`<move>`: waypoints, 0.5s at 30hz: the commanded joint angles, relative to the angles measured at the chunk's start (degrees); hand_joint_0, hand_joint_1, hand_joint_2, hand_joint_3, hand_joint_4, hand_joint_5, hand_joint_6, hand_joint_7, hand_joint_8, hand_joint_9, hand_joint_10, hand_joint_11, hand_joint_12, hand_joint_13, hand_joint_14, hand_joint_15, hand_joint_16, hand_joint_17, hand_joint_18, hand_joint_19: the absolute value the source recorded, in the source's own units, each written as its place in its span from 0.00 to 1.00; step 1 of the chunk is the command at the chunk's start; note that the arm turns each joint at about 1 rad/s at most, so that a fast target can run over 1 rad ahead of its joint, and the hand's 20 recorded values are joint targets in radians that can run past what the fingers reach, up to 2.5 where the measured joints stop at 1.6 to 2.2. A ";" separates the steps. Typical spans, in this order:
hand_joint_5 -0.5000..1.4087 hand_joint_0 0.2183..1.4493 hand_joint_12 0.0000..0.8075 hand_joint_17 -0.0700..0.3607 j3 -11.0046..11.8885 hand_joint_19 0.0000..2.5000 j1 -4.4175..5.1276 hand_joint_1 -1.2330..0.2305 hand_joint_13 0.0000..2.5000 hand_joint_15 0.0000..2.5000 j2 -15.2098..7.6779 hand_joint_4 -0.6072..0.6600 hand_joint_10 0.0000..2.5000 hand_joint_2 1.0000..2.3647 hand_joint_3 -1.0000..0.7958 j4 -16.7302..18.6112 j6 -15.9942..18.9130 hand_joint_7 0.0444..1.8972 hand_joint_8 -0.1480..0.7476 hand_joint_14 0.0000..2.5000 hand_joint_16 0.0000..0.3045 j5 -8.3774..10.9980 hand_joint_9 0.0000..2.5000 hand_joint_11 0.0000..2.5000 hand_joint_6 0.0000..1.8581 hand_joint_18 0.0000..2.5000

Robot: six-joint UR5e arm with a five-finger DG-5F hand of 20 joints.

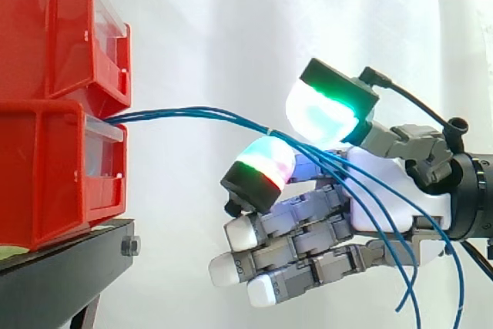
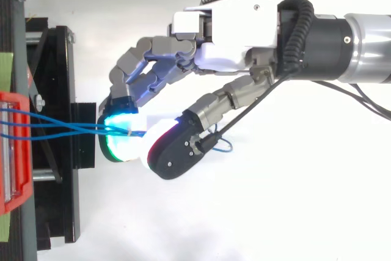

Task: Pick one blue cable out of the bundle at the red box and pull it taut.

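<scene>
The robot hand (image 2: 220, 56) is narrowed to a pinch. Its thumb pad (image 1: 323, 109) and one curled finger pad (image 1: 262, 163) close on the blue cables (image 1: 192, 113), while the other fingers lie fairly straight underneath, holding nothing. Several strands, not one, seem to run through that pinch. Past it they drape across the palm and hang loose below the wrist.

The reach looks done, but the pinch is still closing, and I judge that a single cable is not yet separated from the rest. Ahead of the fingertips the strands run in a soft bow to the red box (image 1: 46, 175), so they are not yet taut and the pull away from the box is left to do.

A second red box (image 1: 54, 28) sits on top of that one, both on a black stand (image 1: 62, 267) before a white curtain (image 1: 231, 36). Nothing blocks the way back behind the robot hand; the neighbouring strands themselves are the likely snag.
</scene>
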 commanded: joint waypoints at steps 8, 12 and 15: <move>0.19 0.31 0.41 0.42 0.03 0.13 0.07 0.34 0.21 0.11 0.00 0.58 0.00 0.01 0.40 0.00 0.02 0.54 0.55 0.00 0.16 0.04 0.32 0.20 0.48 0.20; 0.19 0.31 0.44 0.44 0.03 0.12 0.16 0.30 0.22 0.11 0.00 0.57 0.00 0.01 0.45 0.00 0.11 0.54 0.56 0.00 0.17 0.04 0.32 0.21 0.49 0.22; 0.18 0.34 0.42 0.42 0.03 0.12 0.16 0.27 0.22 0.11 0.00 0.51 0.00 0.01 0.47 0.00 0.11 0.55 0.55 0.00 0.16 0.04 0.32 0.21 0.50 0.22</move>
